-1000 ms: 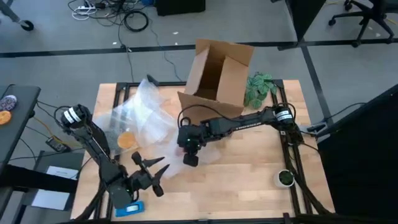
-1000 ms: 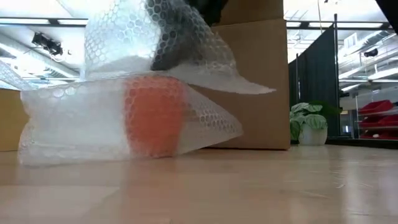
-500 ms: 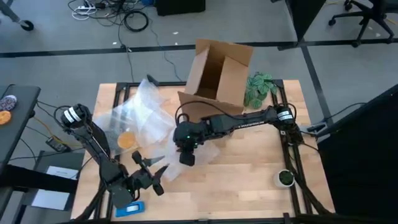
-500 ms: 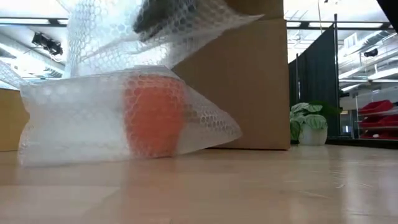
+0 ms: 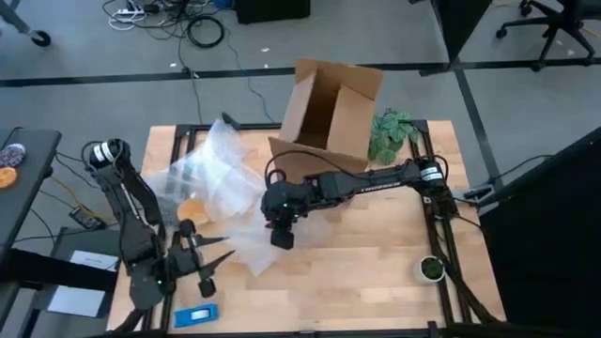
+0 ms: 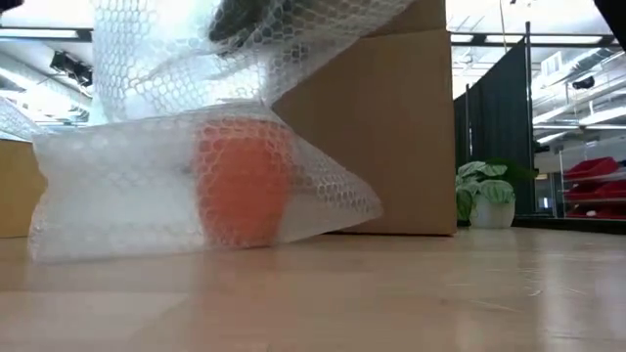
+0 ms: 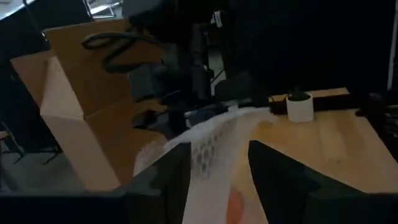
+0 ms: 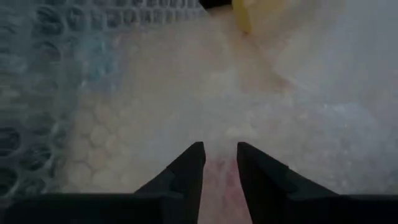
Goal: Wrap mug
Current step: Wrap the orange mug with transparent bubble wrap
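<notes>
The mug [image 5: 192,208] lay on its wooden table [image 5: 376,272], on the left half, tucked under a sheet of bubble wrap [image 5: 211,178] that spread across the table's left and middle. In the low view the mug [image 6: 242,191] showed as an orange blur through the wrap [image 6: 127,186], resting on the tabletop with a fold of the sheet lifted above it.

The right gripper [image 5: 280,235] hung over the middle of the table, at the right edge of the sheet and well apart from the mug. Its two fingers [image 8: 186,171] stood close together with only a narrow gap, pinching a thin edge of bubble wrap [image 8: 124,112], which filled nearly all of that wrist view.

The left gripper [image 5: 199,264] sat near the table's front-left corner, just in front of the mug and not touching it. Its fingers [image 7: 171,177] stood plainly apart with bubble wrap showing between them, pointing toward the wrap [image 7: 211,143].

A cardboard box [image 5: 329,113] stood open at the back of the table, beside a green plant [image 5: 390,131]. A small blue object [image 5: 195,314] lay at the front-left edge, and a small dark green round object [image 5: 431,268] sat near the front-right edge.
</notes>
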Available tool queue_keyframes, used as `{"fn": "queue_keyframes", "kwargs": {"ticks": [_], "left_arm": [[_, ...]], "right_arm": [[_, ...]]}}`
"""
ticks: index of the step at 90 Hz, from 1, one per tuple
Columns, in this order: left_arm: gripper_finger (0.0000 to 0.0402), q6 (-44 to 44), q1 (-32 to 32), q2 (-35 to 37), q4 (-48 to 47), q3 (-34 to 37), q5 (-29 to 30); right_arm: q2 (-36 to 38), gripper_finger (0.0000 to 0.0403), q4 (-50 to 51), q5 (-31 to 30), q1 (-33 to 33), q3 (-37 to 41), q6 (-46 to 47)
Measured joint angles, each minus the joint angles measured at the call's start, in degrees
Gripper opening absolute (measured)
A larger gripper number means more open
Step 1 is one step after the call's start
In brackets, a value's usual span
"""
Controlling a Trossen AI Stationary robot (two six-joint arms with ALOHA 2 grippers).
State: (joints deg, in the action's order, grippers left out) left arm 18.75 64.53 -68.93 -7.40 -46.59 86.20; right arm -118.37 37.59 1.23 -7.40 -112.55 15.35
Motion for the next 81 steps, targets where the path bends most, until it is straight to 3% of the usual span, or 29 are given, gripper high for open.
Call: {"fn": "queue_keyframes", "kwargs": {"ticks": [22, 49, 81], "left_arm": [[0.0145, 13.9, 0.0, 0.0, -11.0, 0.0, -1.6], [0.0145, 25.6, -0.8, -4.2, -18.0, 0.0, -1.7], [0.0145, 28.6, -9.7, -10.4, -18.0, 0.0, -5.6]], "right_arm": [[0.0, 0.0101, 0.1, 1.1, 0.0, 0.0, 1.1], [-0.5, 0.0129, -0.1, 0.1, -0.4, 2.8, 4.6], [-0.4, 0.0131, -1.6, -1.3, -3.0, 2.0, 4.5]]}}
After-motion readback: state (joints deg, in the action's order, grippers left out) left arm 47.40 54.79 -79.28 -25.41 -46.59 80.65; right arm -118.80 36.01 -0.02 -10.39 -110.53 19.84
